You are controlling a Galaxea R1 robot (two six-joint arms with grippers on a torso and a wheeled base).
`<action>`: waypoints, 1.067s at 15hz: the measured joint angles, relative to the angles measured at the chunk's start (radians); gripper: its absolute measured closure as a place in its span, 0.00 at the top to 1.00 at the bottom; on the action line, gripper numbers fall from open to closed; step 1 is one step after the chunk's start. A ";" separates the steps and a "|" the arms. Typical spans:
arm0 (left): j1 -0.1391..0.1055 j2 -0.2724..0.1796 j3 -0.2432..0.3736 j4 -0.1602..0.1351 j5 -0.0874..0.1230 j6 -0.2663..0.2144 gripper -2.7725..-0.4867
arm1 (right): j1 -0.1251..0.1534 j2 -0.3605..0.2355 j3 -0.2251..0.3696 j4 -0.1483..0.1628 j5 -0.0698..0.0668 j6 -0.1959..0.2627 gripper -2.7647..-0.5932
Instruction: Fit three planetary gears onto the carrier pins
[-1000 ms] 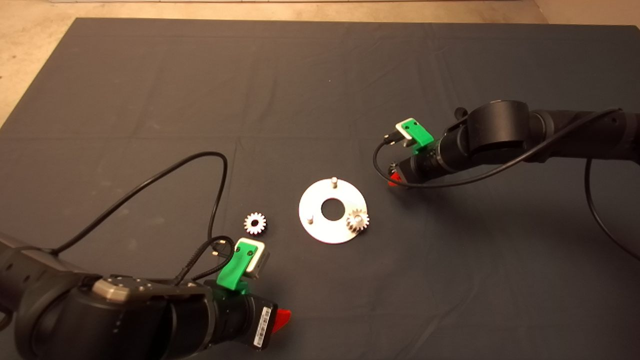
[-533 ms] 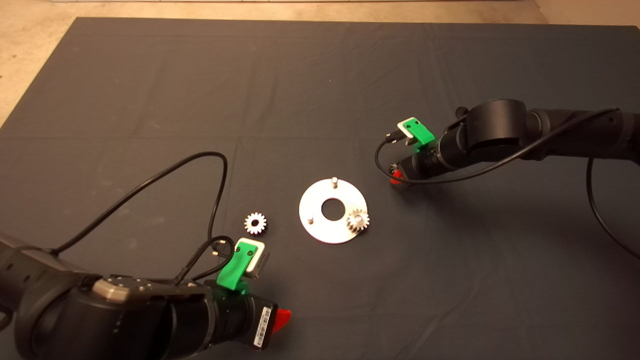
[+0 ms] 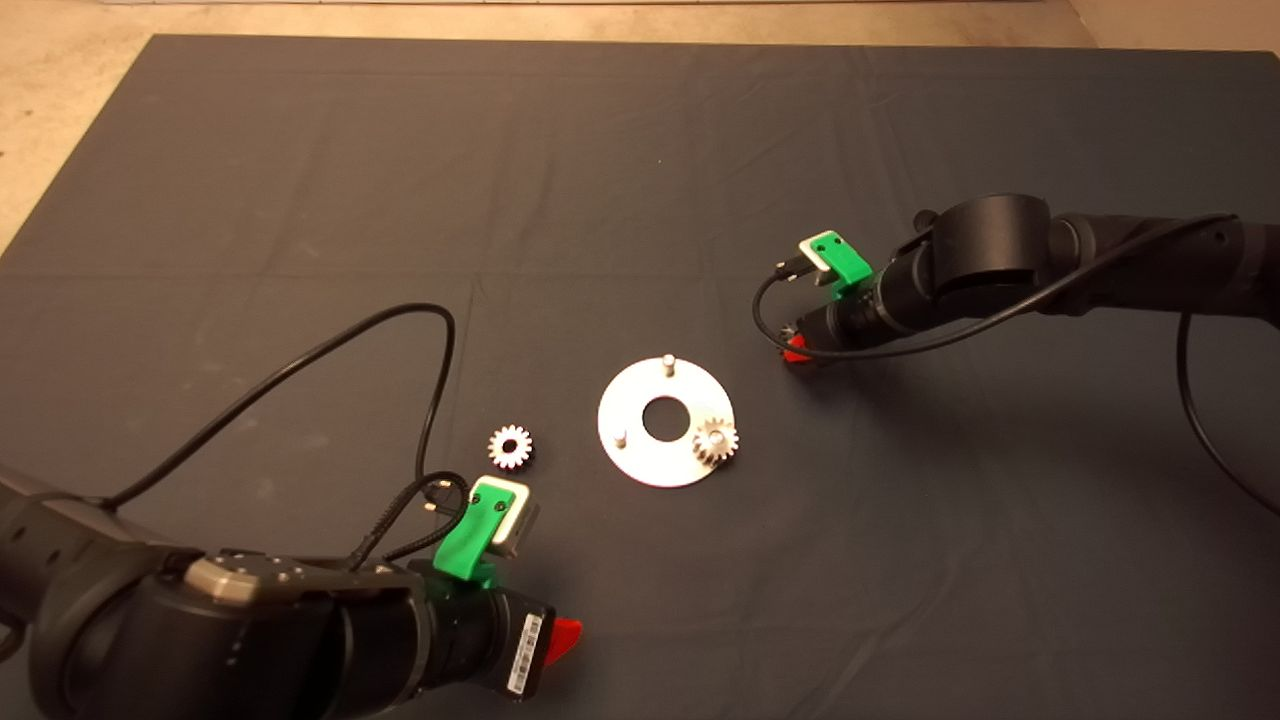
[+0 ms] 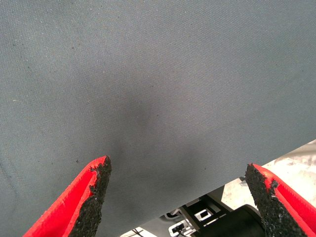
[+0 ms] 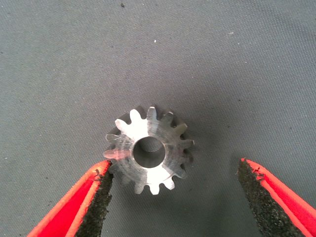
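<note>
The right green gripper (image 5: 173,197) hangs low over the dark mat (image 3: 640,180) on the worktop, right of the shiny round metal disc (image 3: 640,465). Its jaws are spread wide around a small silvery toothed gear (image 5: 149,150) lying flat, one pad apparently just touching its teeth. A second gear (image 3: 716,440) sits on the disc's near-right silver pin; the far pin (image 3: 668,363) and left pin (image 3: 620,437) are bare. A third gear (image 3: 510,446) lies left of the disc. The left gripper (image 4: 175,197) waits near-left, jaws wide and empty.

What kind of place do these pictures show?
Probably a robot test bench: a dark mat over a table, a metal disc with pins, loose gears, and two robot arms.
</note>
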 joint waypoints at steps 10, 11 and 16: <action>0.000 0.000 0.000 0.000 0.000 0.000 0.63 | -0.015 0.005 0.000 0.000 0.008 0.000 0.38; 0.000 0.000 0.000 0.000 0.000 0.000 0.63 | -0.017 0.005 0.000 0.000 0.007 0.000 0.36; 0.000 0.000 0.000 0.000 0.000 0.000 0.63 | -0.017 0.005 0.000 0.000 0.007 0.000 0.26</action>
